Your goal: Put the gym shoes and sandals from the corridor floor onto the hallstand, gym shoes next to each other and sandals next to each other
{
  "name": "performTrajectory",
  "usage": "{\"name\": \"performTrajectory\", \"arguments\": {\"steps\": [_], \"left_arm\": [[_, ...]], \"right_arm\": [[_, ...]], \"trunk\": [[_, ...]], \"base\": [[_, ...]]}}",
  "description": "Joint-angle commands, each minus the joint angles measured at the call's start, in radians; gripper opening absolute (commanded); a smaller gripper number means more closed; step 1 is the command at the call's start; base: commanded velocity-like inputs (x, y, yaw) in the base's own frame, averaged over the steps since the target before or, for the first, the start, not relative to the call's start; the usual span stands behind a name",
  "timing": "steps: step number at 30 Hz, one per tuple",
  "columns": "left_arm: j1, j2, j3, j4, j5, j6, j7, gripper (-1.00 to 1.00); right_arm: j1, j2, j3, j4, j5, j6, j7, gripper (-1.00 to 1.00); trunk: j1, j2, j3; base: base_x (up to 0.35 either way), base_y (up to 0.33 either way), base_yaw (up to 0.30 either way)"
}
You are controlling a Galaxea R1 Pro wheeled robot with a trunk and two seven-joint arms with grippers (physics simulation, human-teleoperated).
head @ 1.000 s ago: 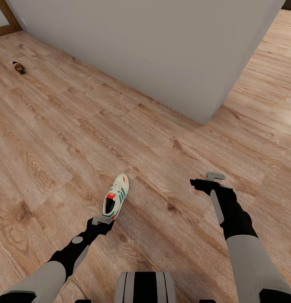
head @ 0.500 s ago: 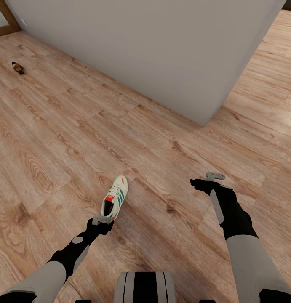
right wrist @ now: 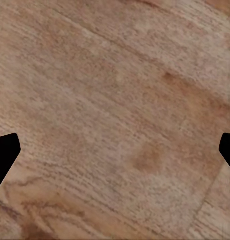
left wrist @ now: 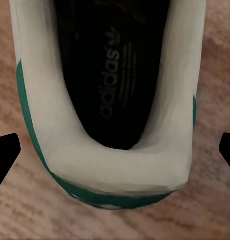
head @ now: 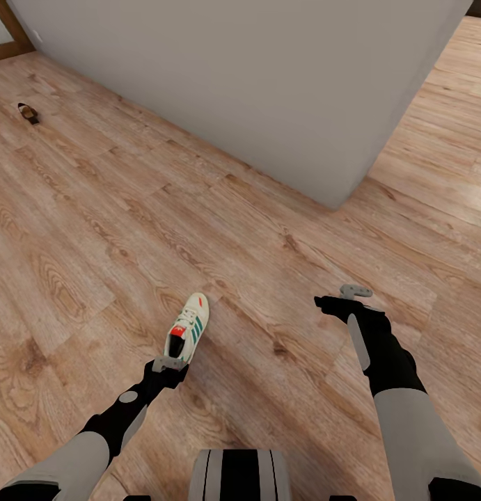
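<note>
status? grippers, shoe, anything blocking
Left gripper open, over gym shoe heel. Right gripper open, above bare floor. One sandal far off by the grey wall. Nothing blocking.

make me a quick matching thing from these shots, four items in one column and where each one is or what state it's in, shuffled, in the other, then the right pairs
Items:
1. gym shoe
2. sandal
3. left gripper
4. right gripper

Places or states:
A. open above bare corridor floor
B. far off on the floor, near the grey wall
C. open, just behind the shoe's heel
D. on the floor, heel toward the robot

Pairs: 1-D, 2-B, 3-C, 4-A
</note>
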State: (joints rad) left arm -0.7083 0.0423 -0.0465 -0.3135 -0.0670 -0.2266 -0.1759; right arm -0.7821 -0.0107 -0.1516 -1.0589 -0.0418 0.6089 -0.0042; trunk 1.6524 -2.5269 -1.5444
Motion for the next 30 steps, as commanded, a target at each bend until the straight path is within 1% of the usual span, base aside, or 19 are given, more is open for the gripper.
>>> {"name": "performTrajectory", "arguments": {"steps": [1,17,28,29,30], "left_arm": [[0.0,0.001,-0.004,0.001,-0.007,-0.005,0.003,1.0],[0.0,0.0,-0.005,0.001,-0.008,-0.004,0.003,1.0],[0.0,-0.001,-0.006,0.001,-0.008,-0.005,0.003,1.0],[0.0,-0.001,-0.005,0.001,-0.008,-0.005,0.004,-1.0],[0.0,-0.001,-0.004,0.001,-0.008,-0.005,0.004,-1.0]], "right_arm": [[0.0,0.0,-0.001,-0.001,-0.004,0.005,0.0,1.0],[0.0,0.0,-0.001,-0.001,-0.004,0.005,0.0,1.0],[0.0,0.0,-0.002,-0.001,-0.004,0.005,0.0,1.0],[0.0,0.0,-0.002,-0.001,-0.004,0.005,0.0,1.0],[0.0,0.0,-0.002,-0.001,-0.004,0.005,0.0,1.0]], "trunk": [[0.0,0.0,-0.001],[0.0,0.0,-0.001],[0.0,0.0,-0.001],[0.0,0.0,-0.001],[0.0,0.0,-0.001]], "base": [[0.016,-0.015,0.0],[0.002,-0.001,0.0],[0.056,0.0,0.0],[0.006,0.0,0.0],[0.004,0.0,0.0]]}}
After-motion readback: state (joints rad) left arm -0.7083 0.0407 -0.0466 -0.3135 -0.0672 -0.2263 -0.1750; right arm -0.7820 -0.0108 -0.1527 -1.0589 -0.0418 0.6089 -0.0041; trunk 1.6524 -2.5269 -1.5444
